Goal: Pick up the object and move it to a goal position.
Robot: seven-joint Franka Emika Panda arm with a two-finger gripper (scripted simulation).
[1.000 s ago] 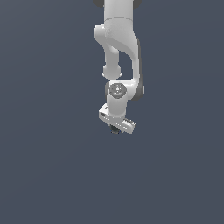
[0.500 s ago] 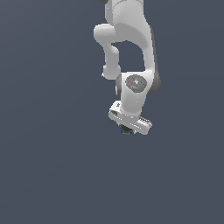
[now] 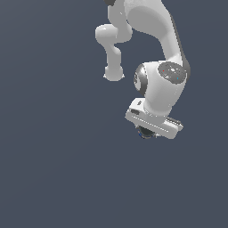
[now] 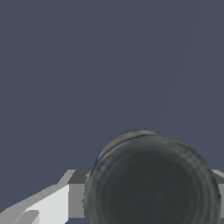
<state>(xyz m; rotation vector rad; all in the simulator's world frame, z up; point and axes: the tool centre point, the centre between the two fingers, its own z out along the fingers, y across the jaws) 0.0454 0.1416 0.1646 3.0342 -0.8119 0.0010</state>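
Toward the exterior view's right, under the tilted white gripper (image 3: 147, 132), the dark-ended can (image 3: 144, 132) (faint bluish glints on it) sits between the jaws, which grip it, and in the wrist view it (image 4: 151, 181) hides most of the fingers.

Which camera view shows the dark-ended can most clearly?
The wrist view: the can fills much of the picture, close up. In the exterior view only a small dark part of it shows beneath the white end effector.

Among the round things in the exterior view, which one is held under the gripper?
The dark-ended can, tucked under the white gripper. The grey joint caps sit higher, on the arm itself.
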